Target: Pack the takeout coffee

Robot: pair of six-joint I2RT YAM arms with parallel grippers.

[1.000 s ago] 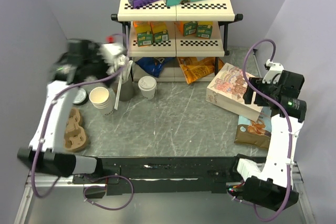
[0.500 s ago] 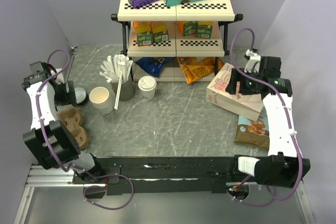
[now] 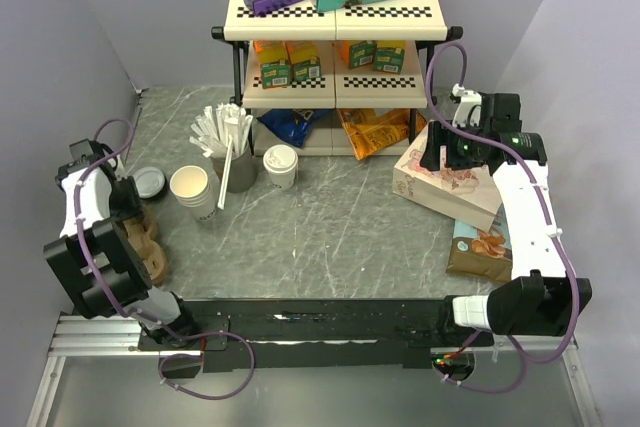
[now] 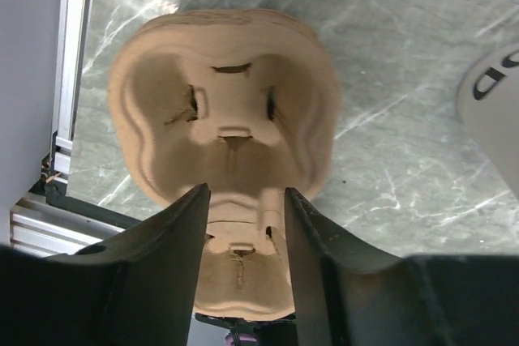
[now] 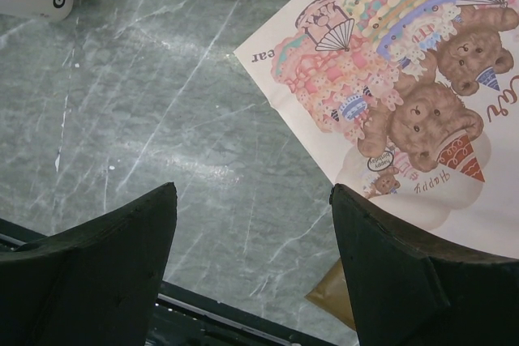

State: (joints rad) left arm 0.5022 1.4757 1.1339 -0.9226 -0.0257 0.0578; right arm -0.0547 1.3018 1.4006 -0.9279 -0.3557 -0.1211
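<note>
Takeout coffee (image 3: 190, 187) upright, lidded, just left of table's middle, just beside stick cup (image 3: 240, 173). Likely light, thin-walled, crushable, tippy; pinch gently below lid. Left gripper (image 4: 246, 194) half-spread astride cardboard carrier (image 4: 223, 111); right gripper (image 5: 253, 200) spread wide, empty.

Left pincer (image 4: 245, 196) points down, jaws partly apart; right pincer (image 5: 253, 200) gapes wide.
</note>
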